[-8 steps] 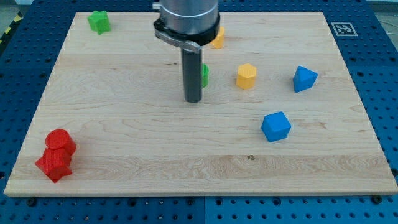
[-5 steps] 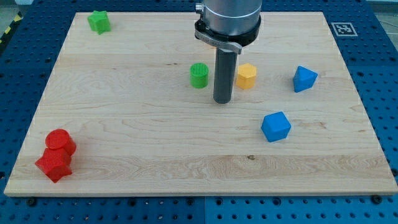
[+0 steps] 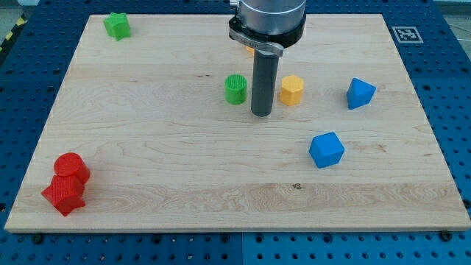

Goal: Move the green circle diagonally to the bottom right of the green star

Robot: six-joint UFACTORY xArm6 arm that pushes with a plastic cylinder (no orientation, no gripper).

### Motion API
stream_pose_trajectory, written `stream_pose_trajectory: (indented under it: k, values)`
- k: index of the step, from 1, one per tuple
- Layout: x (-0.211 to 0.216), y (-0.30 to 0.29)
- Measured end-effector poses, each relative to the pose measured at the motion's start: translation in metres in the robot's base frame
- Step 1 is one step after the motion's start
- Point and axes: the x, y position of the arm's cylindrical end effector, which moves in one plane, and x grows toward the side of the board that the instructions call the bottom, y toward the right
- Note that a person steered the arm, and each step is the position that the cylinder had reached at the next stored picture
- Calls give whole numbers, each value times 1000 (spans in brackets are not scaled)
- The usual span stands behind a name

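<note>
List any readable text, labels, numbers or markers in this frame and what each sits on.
No readable words, brands or numbers anywhere in the view.
One sign only: a black-and-white square fiducial marker at the board's top right corner; it carries a pattern, not text.
The blocks and my tip bear no print.

Looks like a robotics lab: pale wooden counter (image 3: pixel 147 162) bolted over a blue perforated mounting plate (image 3: pixel 449 88), a black-and-white fiducial tag (image 3: pixel 405 34) at the far right corner, yellow-black hazard tape (image 3: pixel 10 33) at far left
</note>
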Motion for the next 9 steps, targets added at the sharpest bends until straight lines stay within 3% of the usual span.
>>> stream_pose_trajectory:
  k: [9]
  values:
    - [-41, -37]
